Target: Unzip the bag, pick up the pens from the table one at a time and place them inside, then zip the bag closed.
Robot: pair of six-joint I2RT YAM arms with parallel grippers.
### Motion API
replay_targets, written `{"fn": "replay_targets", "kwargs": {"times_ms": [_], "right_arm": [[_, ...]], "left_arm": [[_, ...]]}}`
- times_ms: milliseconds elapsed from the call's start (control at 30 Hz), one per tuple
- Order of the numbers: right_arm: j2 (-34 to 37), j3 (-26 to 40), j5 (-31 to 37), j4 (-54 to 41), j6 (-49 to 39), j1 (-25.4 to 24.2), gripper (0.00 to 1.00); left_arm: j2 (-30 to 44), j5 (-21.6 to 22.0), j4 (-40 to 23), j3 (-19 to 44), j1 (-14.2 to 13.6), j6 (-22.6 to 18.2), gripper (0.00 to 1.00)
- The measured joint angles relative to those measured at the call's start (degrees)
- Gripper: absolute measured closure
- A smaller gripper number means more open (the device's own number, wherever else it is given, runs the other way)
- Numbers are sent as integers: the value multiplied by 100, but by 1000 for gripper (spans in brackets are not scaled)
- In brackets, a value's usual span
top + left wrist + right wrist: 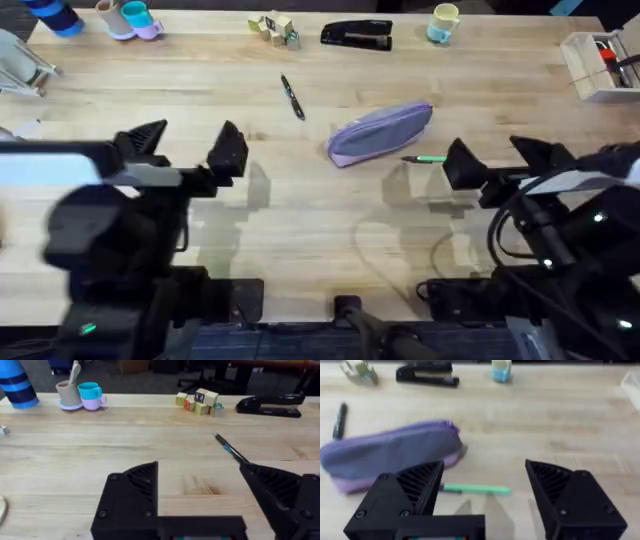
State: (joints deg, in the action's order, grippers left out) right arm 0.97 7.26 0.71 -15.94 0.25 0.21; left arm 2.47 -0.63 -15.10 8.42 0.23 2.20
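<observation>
The lavender bag (380,132) lay near the centre of the surface (300,230), long axis running from about eight o'clock to two o'clock in the overhead view, its zipper looking closed along the top; the green pen (424,158) lay just beside the bag's near edge, toward five o'clock from the bag's middle, whether touching it or not I could not tell; the dark pen (292,98) lay apart from the bag, toward ten o'clock from it, tilted slightly off the twelve-to-six line.

The right hand (495,158) hovered with its fingers spread wide and empty, just at three o'clock of the green pen; in its own wrist view the green pen (476,489) lay between and just beyond the two fingers, the bag (390,452) behind it.

The left hand (185,148) was likewise open and held nothing, well apart from the bag toward nine o'clock; its wrist view showed the dark pen (230,449) lying ahead of it.

A black stapler (357,35) sat at the far edge, at twelve o'clock from the bag.
</observation>
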Motion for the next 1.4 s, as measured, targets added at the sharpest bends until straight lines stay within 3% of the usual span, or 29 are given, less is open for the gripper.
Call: {"fn": "replay_targets", "kwargs": {"times_ms": [167, 267, 500, 633, 767, 800, 967, 1067, 1233, 1400], "right_arm": [[495, 1036, 13, -1005, -2, 0, 5], [886, 1828, 13, -1519, -2, 0, 5], [1902, 3486, 13, -2706, -2, 0, 6], [2416, 4165, 13, -3262, -2, 0, 6], [2755, 4416, 13, -3386, -2, 0, 6], [2833, 4433, 13, -3403, -2, 0, 5], [2835, 4433, 13, -3381, -2, 0, 5], [2835, 4433, 13, -3381, -2, 0, 5], [2835, 4433, 13, -3383, -2, 0, 5], [2833, 4434, 13, -3384, -2, 0, 5]], "left_arm": [[841, -166, -638, 1284, 2, 20, 8], [1612, -517, -1086, 2102, 0, 22, 7], [3632, -1361, -2774, 4050, 0, 39, 6], [4569, -1546, -3453, 4973, 0, -100, 6], [5088, -1771, -3616, 5415, 0, -269, 6], [5246, -2083, -3614, 5518, 0, -460, 6], [5248, -2386, -3669, 5518, -255, -1022, 6], [5248, -2613, -3865, 5518, -604, -1758, 6], [5374, -2948, -4173, 5518, -1427, -3299, 6], [5918, -3073, -3963, 5518, -2023, -4012, 7]]}}
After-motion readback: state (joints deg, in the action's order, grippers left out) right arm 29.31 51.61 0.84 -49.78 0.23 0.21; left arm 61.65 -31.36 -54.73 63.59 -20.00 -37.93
